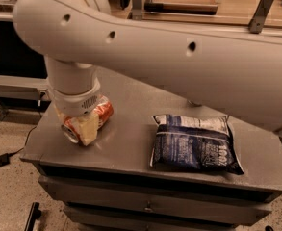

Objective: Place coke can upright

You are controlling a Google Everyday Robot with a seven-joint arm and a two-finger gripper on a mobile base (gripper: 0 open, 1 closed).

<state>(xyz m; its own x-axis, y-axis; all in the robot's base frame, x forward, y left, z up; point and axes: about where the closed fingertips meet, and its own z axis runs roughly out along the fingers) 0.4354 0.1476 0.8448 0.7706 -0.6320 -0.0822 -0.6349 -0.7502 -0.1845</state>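
1 red coke can [103,113], tilted | pincer [83,130] grasping it; grey metal counter [126,146]

White arm [179,66], dark holes, cream jaws lower left

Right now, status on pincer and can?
Pincer shut on short red aluminium coke can over grey metal table. Can tilted, not upright. Blue snack bag alongside, apart.

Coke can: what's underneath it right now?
Only the grey tabletop lies under the tilted coke can. The claw, closed around the can at the table's left end, covers its underside, so contact with the top cannot be seen.
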